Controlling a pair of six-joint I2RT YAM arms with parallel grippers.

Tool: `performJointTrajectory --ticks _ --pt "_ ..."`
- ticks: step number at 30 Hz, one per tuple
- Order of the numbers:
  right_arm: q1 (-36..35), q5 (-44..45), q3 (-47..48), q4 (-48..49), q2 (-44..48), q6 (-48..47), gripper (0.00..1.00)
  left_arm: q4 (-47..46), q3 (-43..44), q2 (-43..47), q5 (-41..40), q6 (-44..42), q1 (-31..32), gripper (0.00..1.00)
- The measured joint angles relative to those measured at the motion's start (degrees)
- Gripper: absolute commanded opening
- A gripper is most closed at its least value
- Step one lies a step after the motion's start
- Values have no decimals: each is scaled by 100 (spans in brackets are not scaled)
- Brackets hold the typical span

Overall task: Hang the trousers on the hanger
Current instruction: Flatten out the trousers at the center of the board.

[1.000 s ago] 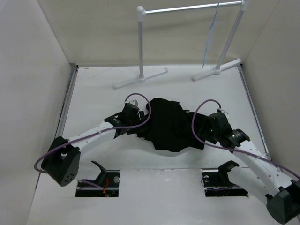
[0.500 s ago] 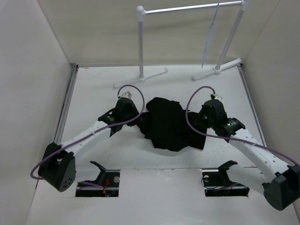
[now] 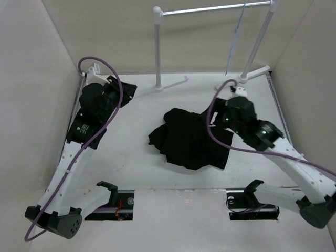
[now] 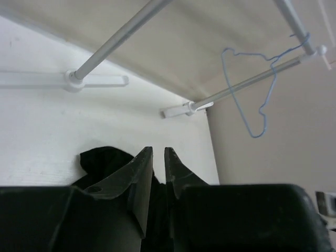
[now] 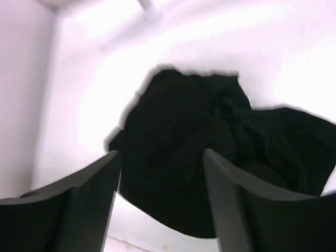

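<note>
The black trousers (image 3: 190, 137) lie crumpled in a heap mid-table, and they fill the right wrist view (image 5: 178, 157). My right gripper (image 3: 219, 119) hovers at the heap's right edge. Its jaws (image 5: 163, 163) are open wide, with nothing between them. My left gripper (image 3: 125, 89) is raised at the far left, well away from the heap. Only a narrow slit shows between its tips (image 4: 158, 149), and I see no cloth pinched there. A bit of trousers (image 4: 100, 157) shows beyond its fingers. The pale-blue hanger (image 3: 234, 42) hangs from the rack bar (image 4: 251, 89).
A white tubular rack (image 3: 210, 9) stands at the back on two posts with flat feet (image 3: 157, 86). Beige walls close in the left, right and back sides. Two rectangular cut-outs (image 3: 110, 202) (image 3: 252, 206) sit by the arm bases.
My left arm left the trousers' left edge and swung up to the far-left corner, its jaws closing. The right gripper closed, then opened and rose well up. A flap now sticks out left.
</note>
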State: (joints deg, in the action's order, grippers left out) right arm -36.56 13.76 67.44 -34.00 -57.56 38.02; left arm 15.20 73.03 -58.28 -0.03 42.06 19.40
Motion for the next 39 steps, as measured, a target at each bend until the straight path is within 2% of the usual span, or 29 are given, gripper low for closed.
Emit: performJointTrajectory --ticks 3,5,8,9,11,13,14,18,21,25,29,35,39 --pt "-201 24 -461 37 -664 -177 78 55 -579 33 7 -2 48 36" --pt "-295 55 -903 11 -1058 -249 78 181 -1082 -39 28 -9 149 54" --pt "-289 63 -1432 -81 -1305 -326 72 380 -1878 -417 109 11 474 68" --pt "-273 70 -1517 -83 -1333 -337 68 424 -2092 -540 131 13 573 69" --pt "-249 94 -1585 -44 -1362 -361 47 463 -2490 -778 197 15 752 72" --pt "-243 118 -1587 28 -1384 -365 26 396 -2771 -1003 262 17 839 66" --pt "-243 129 -1589 81 -1384 -345 18 328 -2855 -1117 295 31 861 58" --pt "-260 153 -1589 166 -1217 -236 10 -107 -2955 -1591 439 98 946 29" --pt "-293 170 -1554 160 -837 -190 7 -420 -2955 -1681 496 177 979 13" --pt "-310 170 -1224 63 -225 -83 6 -590 -2949 -1493 542 295 848 9" --pt "-319 136 -317 -136 219 0 5 -267 -2492 -907 658 361 192 8" --pt "-498 90 1797 -306 249 44 5 -11 -127 -647 946 435 -1440 9" --pt "-782 94 2839 -256 321 31 6 50 1397 -656 1010 527 -1982 10"
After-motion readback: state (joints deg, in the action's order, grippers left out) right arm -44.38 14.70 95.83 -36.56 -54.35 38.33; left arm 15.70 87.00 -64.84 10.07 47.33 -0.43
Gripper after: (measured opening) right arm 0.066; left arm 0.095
